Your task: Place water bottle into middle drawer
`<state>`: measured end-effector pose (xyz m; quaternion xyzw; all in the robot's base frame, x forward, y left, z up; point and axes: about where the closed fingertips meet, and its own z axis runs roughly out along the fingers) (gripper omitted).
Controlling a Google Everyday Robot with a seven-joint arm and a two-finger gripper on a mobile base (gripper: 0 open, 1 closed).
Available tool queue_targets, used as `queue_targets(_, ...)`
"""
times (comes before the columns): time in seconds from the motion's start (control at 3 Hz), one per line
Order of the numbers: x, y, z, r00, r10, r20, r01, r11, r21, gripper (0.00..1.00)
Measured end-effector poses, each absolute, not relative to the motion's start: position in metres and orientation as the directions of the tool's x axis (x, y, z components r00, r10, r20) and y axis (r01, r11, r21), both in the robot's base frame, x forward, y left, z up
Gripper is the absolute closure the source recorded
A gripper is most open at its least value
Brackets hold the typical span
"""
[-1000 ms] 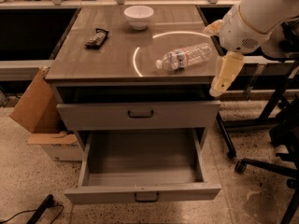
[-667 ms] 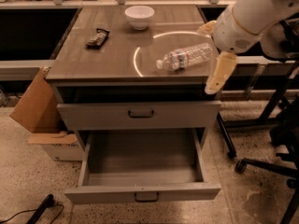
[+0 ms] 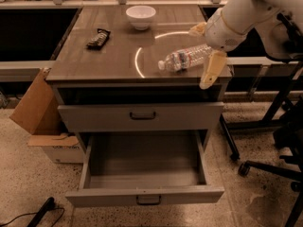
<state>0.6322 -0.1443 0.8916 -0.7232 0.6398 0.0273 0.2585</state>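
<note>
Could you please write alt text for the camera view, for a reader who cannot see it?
A water bottle lies on its side on a cabinet top, its base end between the open fingers of the robot's gripper. Below, the middle drawer stands pulled out under a closed drawer; a white bowl and a dark snack packet sit farther back.

High front view, looking down, fingers (image 3: 211, 70) right

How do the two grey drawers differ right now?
The upper drawer is shut; the middle drawer is pulled out. The upper drawer sits just under the tabletop; the middle drawer is lower, nearer the camera. Both have grey fronts with dark bar handles. The gripper is open at the water bottle's base end.
</note>
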Motion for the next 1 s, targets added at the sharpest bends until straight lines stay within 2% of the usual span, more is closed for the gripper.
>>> queue_targets(0.67,0.68,-0.137,0.854,0.185,-0.894,-0.408,-0.955,-0.066,-0.289,0.03)
queue_targets(1.0,0.691,-0.132,0.845,0.182,-0.889,-0.42,-0.96,-0.067,-0.273,0.25)
